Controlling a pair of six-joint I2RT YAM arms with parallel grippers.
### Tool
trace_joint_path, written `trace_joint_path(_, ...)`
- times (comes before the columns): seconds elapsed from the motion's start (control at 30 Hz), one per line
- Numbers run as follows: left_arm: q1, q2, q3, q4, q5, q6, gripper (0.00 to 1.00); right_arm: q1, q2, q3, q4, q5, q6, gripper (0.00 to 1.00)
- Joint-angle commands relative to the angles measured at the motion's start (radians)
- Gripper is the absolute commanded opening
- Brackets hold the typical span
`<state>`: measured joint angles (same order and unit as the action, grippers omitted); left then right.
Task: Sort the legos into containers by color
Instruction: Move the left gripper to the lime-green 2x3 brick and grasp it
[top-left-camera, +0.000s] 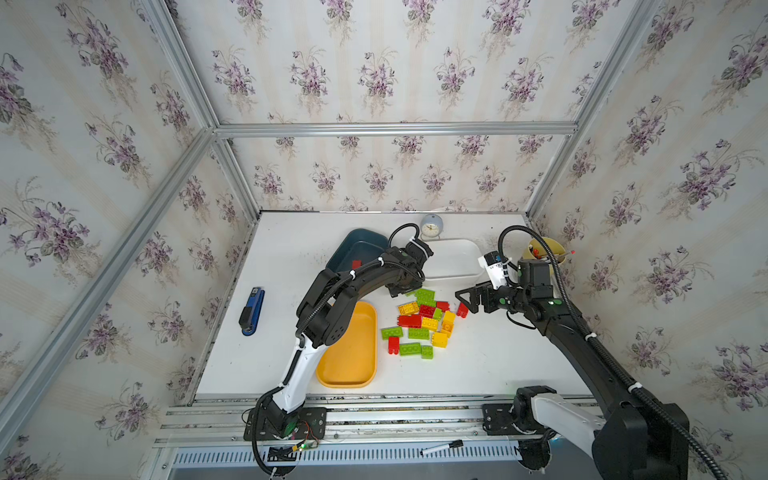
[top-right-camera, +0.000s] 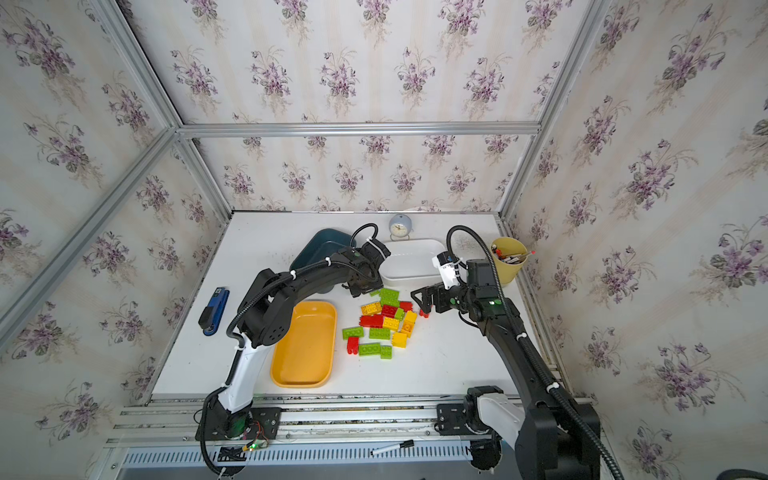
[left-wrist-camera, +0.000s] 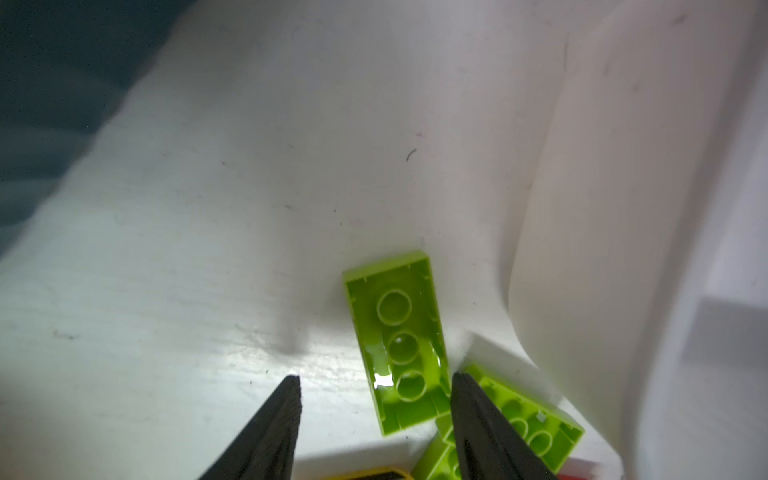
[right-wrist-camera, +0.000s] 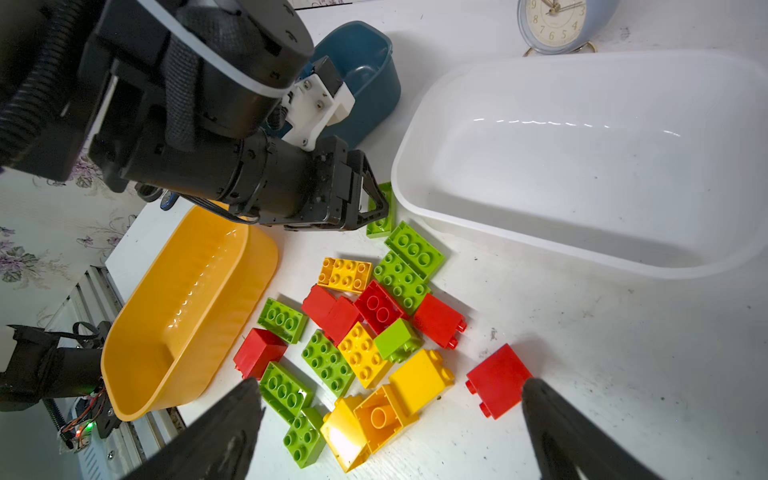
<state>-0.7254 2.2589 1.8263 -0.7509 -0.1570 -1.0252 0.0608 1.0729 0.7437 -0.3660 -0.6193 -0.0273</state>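
Left gripper (left-wrist-camera: 375, 378) fingers apart, the upturned lime-green oblong plastic brick (left-wrist-camera: 397, 340) against one finger — centre it before squeezing; right gripper (right-wrist-camera: 390, 388) spread wide.

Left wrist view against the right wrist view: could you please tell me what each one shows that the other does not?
Only the left wrist view shows the hollow underside of a green brick by the left gripper. Only the right wrist view shows the yellow tray, the clock and the red brick lying apart from the pile. Both show the white tray and the blue tray.
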Motion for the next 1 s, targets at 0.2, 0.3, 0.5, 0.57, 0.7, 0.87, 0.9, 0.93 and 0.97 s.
trace_joint_path(0.2,0.018,0.06,0.083,-0.012,-0.013,0.025,0.57,0.002,0.013,0.015,0.027,-0.012,-0.01,1.0)
trace_joint_path(0.3,0.02,0.07,0.09,-0.016,-0.015,0.032,0.57,0.001,0.016,0.02,0.025,-0.014,-0.012,1.0)
trace_joint_path(0.5,0.023,0.086,0.078,-0.05,-0.022,0.027,0.51,0.001,0.022,0.028,0.021,-0.019,-0.013,1.0)
trace_joint_path(0.57,0.023,0.087,0.076,-0.052,-0.019,0.033,0.49,0.002,0.021,0.028,0.022,-0.019,-0.012,1.0)
trace_joint_path(0.7,0.023,0.098,0.09,-0.063,-0.018,0.052,0.45,0.002,0.019,0.028,0.021,-0.018,-0.01,1.0)
trace_joint_path(0.87,0.02,0.107,0.127,-0.131,-0.047,0.087,0.45,0.002,0.012,0.026,0.016,-0.015,-0.013,1.0)
trace_joint_path(0.9,0.02,0.104,0.128,-0.141,-0.054,0.096,0.45,0.002,0.012,0.024,0.017,-0.014,-0.013,1.0)
trace_joint_path(0.93,0.02,0.102,0.125,-0.145,-0.054,0.102,0.45,0.001,0.012,0.022,0.02,-0.014,-0.011,1.0)
trace_joint_path(0.97,0.018,0.102,0.123,-0.147,-0.053,0.109,0.45,0.002,0.012,0.019,0.024,-0.014,-0.008,1.0)
